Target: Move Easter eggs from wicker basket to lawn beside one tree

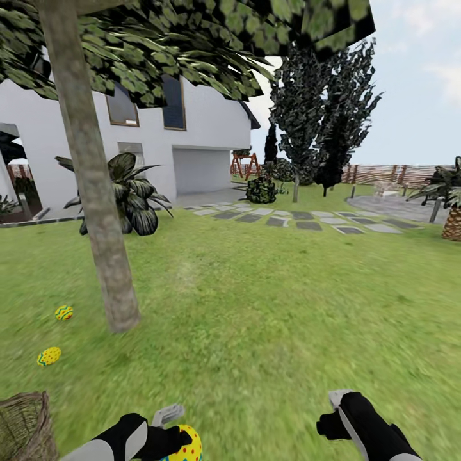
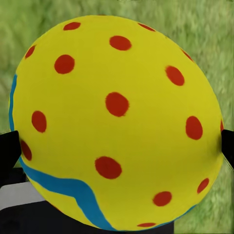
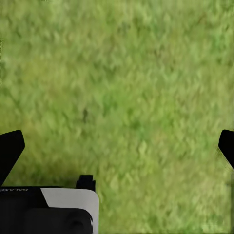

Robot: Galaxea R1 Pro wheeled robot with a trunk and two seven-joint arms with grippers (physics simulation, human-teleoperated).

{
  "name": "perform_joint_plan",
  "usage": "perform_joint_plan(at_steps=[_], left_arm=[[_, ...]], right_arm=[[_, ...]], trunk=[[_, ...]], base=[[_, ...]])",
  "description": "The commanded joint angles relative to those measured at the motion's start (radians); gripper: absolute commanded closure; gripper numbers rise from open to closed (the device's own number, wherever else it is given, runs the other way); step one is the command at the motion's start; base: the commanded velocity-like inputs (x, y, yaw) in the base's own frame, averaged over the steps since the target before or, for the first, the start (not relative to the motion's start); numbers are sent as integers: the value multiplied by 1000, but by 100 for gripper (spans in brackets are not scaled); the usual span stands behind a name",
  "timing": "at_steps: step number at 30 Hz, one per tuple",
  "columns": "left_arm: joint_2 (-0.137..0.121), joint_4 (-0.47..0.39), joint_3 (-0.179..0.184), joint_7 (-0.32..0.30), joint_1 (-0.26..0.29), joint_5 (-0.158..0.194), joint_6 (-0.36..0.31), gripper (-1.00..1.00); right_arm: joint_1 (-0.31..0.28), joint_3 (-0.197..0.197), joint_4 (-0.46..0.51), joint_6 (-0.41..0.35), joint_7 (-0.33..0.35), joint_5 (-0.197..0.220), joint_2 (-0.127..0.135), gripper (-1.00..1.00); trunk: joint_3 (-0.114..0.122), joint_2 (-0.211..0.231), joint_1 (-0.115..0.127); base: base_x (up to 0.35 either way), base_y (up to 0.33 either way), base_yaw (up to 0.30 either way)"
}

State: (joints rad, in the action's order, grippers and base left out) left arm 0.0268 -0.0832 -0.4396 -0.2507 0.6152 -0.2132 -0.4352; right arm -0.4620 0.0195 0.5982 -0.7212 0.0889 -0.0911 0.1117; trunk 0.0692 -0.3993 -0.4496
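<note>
**One egg in the left hold, two by the trunk**

Nearest the robot, the left gripper (image 1: pixel 182 442) grasps an Easter egg (image 2: pixel 117 122), yellow with red dots and a blue zigzag stripe; in the left wrist view its dark fingers (image 2: pixel 9 153) press the egg from both sides above the grass. The right gripper (image 3: pixel 117 146) hangs over bare lawn (image 1: pixel 256 320) with its fingers spread wide and nothing between them. At the lower left corner of the head view stands the rim of the wicker basket (image 1: pixel 25 426); its inside is cut off by the edge, so its contents cannot be told. Farther out, a second egg (image 1: pixel 49 356) lies on the grass, and a third egg (image 1: pixel 63 312) lies beyond it, just beside the foot of the tree (image 1: pixel 96 205), whose grey-brown trunk leans slightly. Behind come a broad-leafed shrub (image 1: pixel 131 198), stepping stones (image 1: pixel 301 221), a white house (image 1: pixel 192 137) and dark narrow trees (image 1: pixel 320 115).
</note>
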Motion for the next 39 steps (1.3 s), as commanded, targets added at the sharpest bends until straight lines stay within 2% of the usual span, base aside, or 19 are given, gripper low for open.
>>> perform_joint_plan(at_steps=[1, 6, 10, 12, 13, 15, 19, 21, 23, 24, 25, 26, 28, 29, 32, 39], left_arm=[[1, -3, -8, -4, 0, -11, -7, 100], [2, -3, -8, -4, 0, -11, -7, 100], [3, -3, -8, -4, 0, -11, -6, 100], [7, 6, -8, -2, 0, -11, 68, 100], [8, 40, -8, 0, 0, -11, 126, 100], [8, 56, -8, 1, 0, -11, 148, 100], [-7, 54, -10, -3, 0, -5, 150, 100], [-32, 52, -11, -4, 0, -4, 147, 100], [-65, 32, -11, -7, 0, -2, 126, 100], [-71, 21, -11, -9, 0, -2, 112, 100], [-76, -11, -11, -11, 0, -2, 69, 100], [-76, -56, -10, -14, 0, -1, 39, 100], [-79, -198, -11, -16, 0, 0, -81, 100], [-80, -239, -11, -16, 0, 0, -110, 100], [-82, -282, -11, -16, 0, -1, -142, 100], [-84, -281, -10, -14, 0, -3, -140, 100]], right_arm=[[0, 2, 2, -4, 9, -10, 1, -100], [0, 2, -10, -4, 9, -11, -5, -100], [0, 21, -28, -4, 9, -12, -9, -100], [0, 23, -29, -4, 9, -11, -9, -100], [0, 23, -29, -4, 9, -11, -9, -100], [0, 23, -29, -4, 9, -10, -8, -100], [0, 22, -28, -4, 9, -10, -7, -100], [0, 22, -28, -4, 9, -10, -7, -100], [0, 23, -28, -4, 9, -10, -7, -100], [0, 23, -28, -4, 9, -10, -7, -100], [0, 24, -28, -4, 9, -10, -8, -100], [0, 24, -28, -4, 9, -10, -9, -100], [0, 24, -28, -4, 9, -10, -7, -100], [0, 23, -28, -4, 9, -10, -7, -100], [0, 22, -28, -4, 9, -10, -6, -100], [0, 22, -28, -6, 11, -10, -6, -100]], trunk=[[-1, -1, 0], [-1, -1, 0], [-1, -1, 0], [-1, -1, 0], [-1, -1, 0], [-1, -1, 0], [-1, -1, 0], [-1, -1, 0], [-1, -1, 0], [-1, -1, 0], [-1, -1, 0], [-1, -1, 0], [-1, -1, 0], [-1, -1, 0], [-1, -1, 0], [-1, -1, 0]], base=[[0, -332, 295], [0, -332, 295], [0, -332, 295], [0, -332, 295], [0, -332, 295], [0, -332, 295], [0, -332, 295], [0, -331, 295], [0, -331, 295], [0, -331, 295], [0, -332, 295], [0, -331, 295], [0, -331, 295], [0, -331, 295], [0, -331, 295], [0, -182, 295]])
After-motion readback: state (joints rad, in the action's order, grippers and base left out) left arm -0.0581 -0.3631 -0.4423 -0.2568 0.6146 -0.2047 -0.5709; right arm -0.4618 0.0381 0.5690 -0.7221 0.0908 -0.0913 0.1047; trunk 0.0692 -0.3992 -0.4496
